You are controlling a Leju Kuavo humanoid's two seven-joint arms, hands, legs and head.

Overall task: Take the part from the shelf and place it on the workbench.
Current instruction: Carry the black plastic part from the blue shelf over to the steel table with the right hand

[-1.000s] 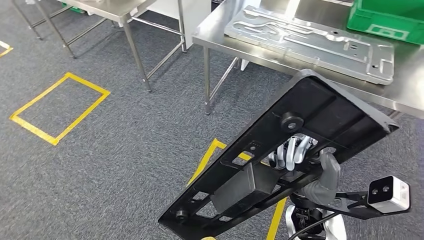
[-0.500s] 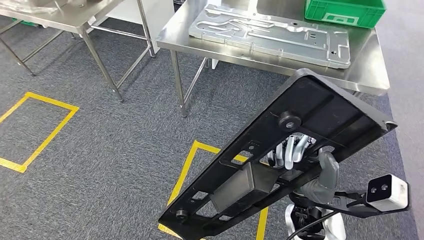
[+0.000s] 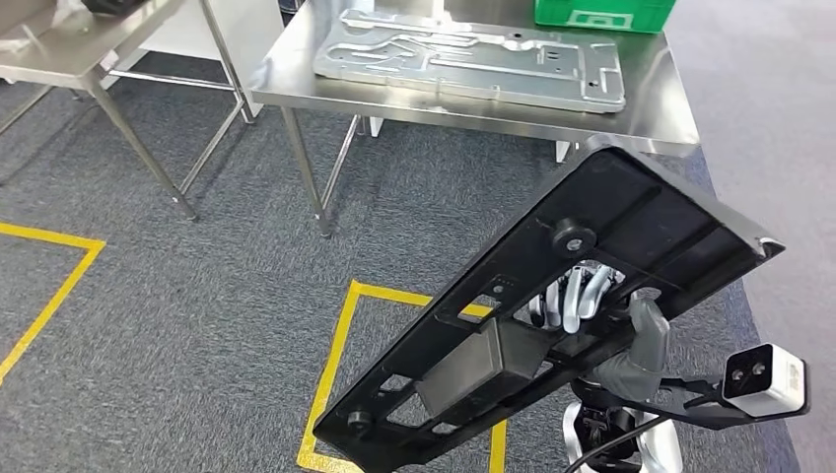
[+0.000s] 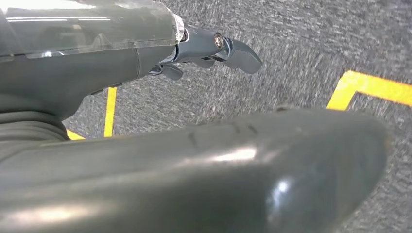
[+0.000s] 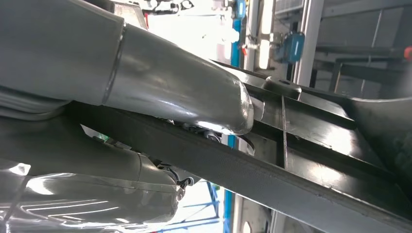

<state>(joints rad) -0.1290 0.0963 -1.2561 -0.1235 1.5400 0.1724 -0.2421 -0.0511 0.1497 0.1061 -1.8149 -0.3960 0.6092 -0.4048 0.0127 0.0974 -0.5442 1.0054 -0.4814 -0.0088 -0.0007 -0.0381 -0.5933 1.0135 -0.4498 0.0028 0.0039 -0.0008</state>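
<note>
Matt black plastic part (image 3: pixel 592 296), brushed-steel workbench (image 3: pixel 651 108)

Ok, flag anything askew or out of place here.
The black part rides steeply tilted in the right hand, its low end hanging over the floor. The metal plate lies flat on the workbench. Nothing looks spilled or damaged.

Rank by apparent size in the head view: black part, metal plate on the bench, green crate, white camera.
1. black part, though it is nearest the camera
2. metal plate
3. green crate, cut off by the frame edge, so unsure against the last
4. white camera
</note>
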